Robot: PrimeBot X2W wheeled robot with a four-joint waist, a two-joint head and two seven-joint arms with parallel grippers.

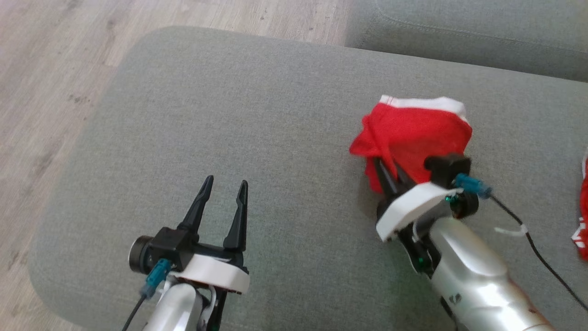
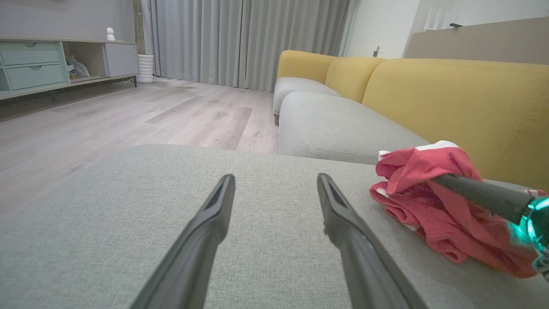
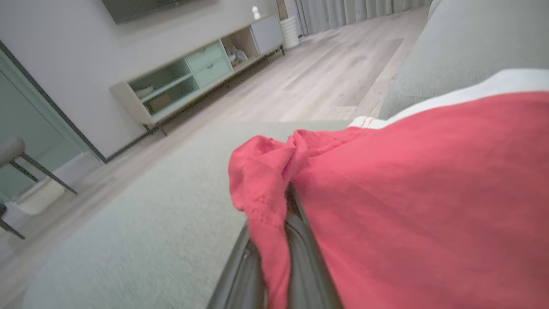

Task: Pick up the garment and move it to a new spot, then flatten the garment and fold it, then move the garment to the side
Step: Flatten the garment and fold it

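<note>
Garment (image 1: 413,133) pinched in right claw (image 1: 388,177); left claw (image 1: 225,193) agape

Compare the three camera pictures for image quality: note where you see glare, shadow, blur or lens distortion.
Head view: soft even light, a bright highlight on the silver forearm, a faint shadow under the red garment. Left wrist view: sharp, with a teal glow at its right edge. Right wrist view: tilted, and the garment near the lens looks soft and blurred.

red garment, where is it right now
In the head view the red garment is bunched on the right of the grey cushion, pinched by the right gripper.
</note>
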